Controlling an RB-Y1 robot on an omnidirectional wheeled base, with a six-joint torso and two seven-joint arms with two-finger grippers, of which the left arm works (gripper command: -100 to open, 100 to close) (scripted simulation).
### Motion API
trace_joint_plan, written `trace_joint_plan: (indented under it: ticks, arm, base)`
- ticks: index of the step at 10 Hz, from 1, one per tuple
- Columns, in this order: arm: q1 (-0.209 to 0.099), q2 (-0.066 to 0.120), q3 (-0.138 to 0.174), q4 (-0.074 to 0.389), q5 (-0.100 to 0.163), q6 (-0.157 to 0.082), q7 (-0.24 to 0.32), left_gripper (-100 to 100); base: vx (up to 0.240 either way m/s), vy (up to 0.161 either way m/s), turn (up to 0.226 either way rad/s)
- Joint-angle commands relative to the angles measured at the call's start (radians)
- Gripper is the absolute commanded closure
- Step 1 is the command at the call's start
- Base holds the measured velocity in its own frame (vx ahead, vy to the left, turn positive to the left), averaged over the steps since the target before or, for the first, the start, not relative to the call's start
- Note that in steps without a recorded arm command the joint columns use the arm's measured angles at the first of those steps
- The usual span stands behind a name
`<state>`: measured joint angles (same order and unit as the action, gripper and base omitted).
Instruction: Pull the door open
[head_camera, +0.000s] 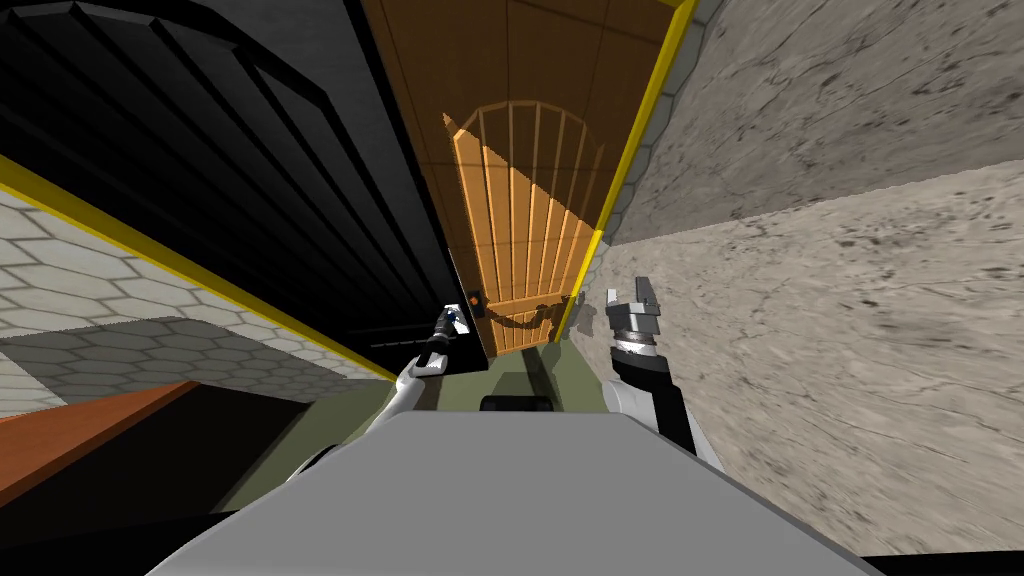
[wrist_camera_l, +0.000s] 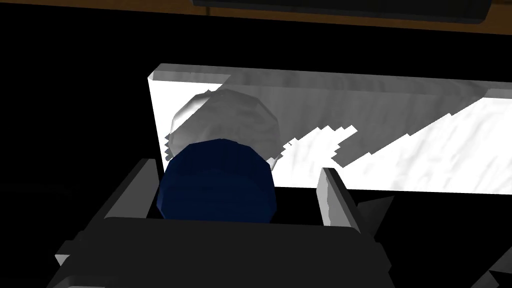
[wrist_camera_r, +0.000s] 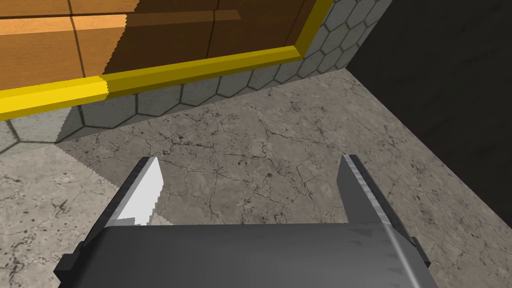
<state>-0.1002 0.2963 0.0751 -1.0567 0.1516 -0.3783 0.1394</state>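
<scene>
Straddling knob (wrist_camera_l: 216, 182): left gripper (wrist_camera_l: 236, 166), fingers spread, unclenched.
Knob axis: stem points from white plate (wrist_camera_l: 400, 150) toward gripper body.
Plate long axis: runs sideways from knob.
Right gripper (wrist_camera_r: 248, 159): released, well apart from knob.

Left tool (wrist_camera_l: 236, 170): fingers (wrist_camera_l: 334, 195) spread wide, pressing nothing. Dark blue knob (wrist_camera_l: 216, 181) sits between them, close against one finger, with a clear gap to the other. Just beyond the knob is a grey round collar (wrist_camera_l: 225, 120) on a white plate (wrist_camera_l: 400, 155), partly shadowed. Black surface (wrist_camera_l: 75, 100) all around; brown strip (wrist_camera_l: 100, 12) farther ahead.
</scene>
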Motion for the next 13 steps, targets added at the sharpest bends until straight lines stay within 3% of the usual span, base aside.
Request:
trace_joint_plan:
  ticks: [1, 6, 13]
  arm:
    - [0.003, 0.001, 0.001, -0.002, 0.0, 0.002, 0.0, 100]
    - [0.003, 0.001, 0.001, -0.002, 0.0, 0.002, 0.0, 100]
    - [0.031, 0.049, -0.064, -0.027, 0.002, -0.007, 0.053, 100]
  base:
    - [-0.011, 0.011, 0.038]
    - [-0.024, 0.007, -0.006]
    - [-0.179, 0.069, -0.085]
